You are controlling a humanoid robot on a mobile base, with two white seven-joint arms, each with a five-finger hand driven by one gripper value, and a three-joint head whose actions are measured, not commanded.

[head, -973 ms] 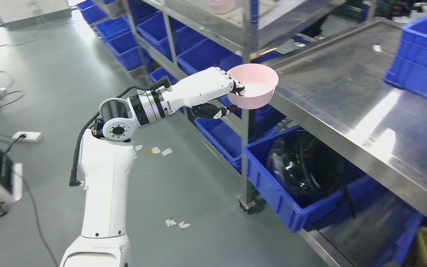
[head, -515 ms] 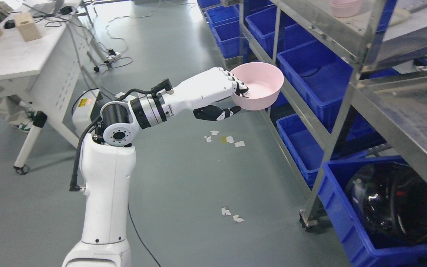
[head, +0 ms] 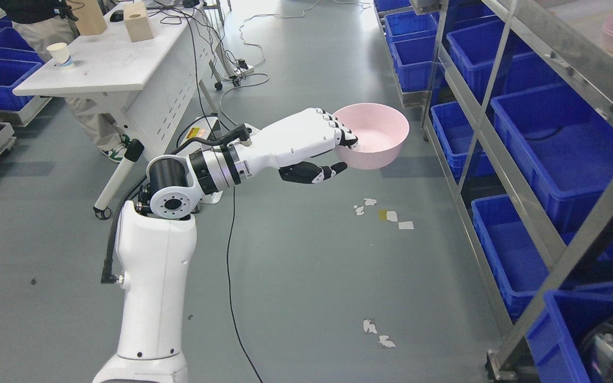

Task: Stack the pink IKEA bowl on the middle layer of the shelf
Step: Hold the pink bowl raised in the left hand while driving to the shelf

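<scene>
The left hand (head: pixel 314 143) pinches the near rim of the pink bowl (head: pixel 375 135), fingers (head: pixel 345 135) hooked inside, thumb underneath. The bowl hangs upright beyond the fingertips, above the floor (head: pixel 296 266), beside the shelf (head: pixel 546 133).

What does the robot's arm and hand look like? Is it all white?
Mostly white. The left arm has smooth white shells, a black and silver ringed wrist, and a black cable down its side. The robot hand is white with black finger joints and a black thumb with white patches.
</scene>
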